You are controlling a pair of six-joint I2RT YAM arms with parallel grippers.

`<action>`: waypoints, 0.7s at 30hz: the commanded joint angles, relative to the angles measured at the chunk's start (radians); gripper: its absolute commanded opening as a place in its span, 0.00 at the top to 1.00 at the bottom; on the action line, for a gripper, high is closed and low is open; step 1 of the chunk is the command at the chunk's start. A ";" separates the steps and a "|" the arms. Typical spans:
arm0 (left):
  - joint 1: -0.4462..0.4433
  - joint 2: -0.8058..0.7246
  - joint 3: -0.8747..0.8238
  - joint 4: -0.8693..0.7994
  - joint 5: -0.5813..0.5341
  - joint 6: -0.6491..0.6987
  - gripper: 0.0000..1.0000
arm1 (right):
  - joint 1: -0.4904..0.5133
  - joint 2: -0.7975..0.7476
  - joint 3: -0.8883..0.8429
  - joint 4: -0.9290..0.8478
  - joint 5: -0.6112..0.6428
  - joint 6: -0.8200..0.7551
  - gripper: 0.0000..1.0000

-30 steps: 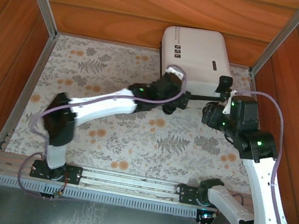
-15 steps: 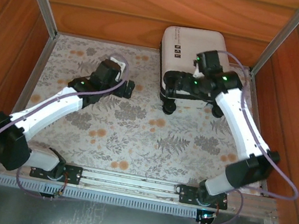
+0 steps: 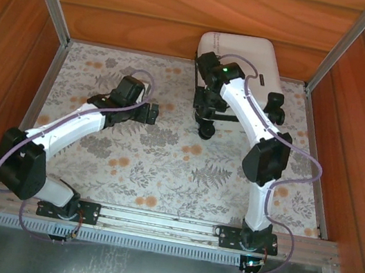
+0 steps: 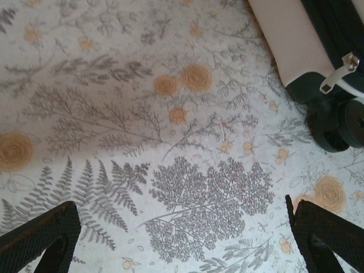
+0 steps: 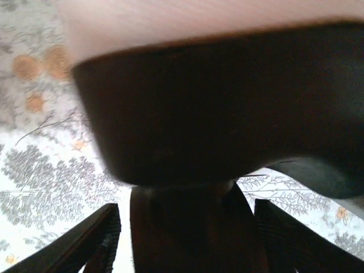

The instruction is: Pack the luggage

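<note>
The right gripper [image 5: 186,210] has its fingers parted, one on each side of a dark wheel mount [image 5: 187,247]. Only slivers of light show between pad and mount, so it seems to grip nothing yet, though the blur leaves this unsure. Directly above it looms the black corner and white shell of the luggage [image 3: 241,59], which lies shut against the far wall. The step looks like taking hold of this corner to shift the case. It is best to close squarely on the mount and pull low and slowly, so the case slides rather than tips. The left gripper [image 4: 181,210] is wide open and empty over the floral cloth [image 4: 170,114]. The luggage corner and zip pull [image 4: 339,71] lie ahead to its right, clear of it.
</note>
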 commanded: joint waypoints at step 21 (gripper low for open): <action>-0.052 -0.017 -0.341 0.608 0.446 0.292 0.13 | 0.114 -0.209 -0.150 0.027 -0.167 -0.188 1.00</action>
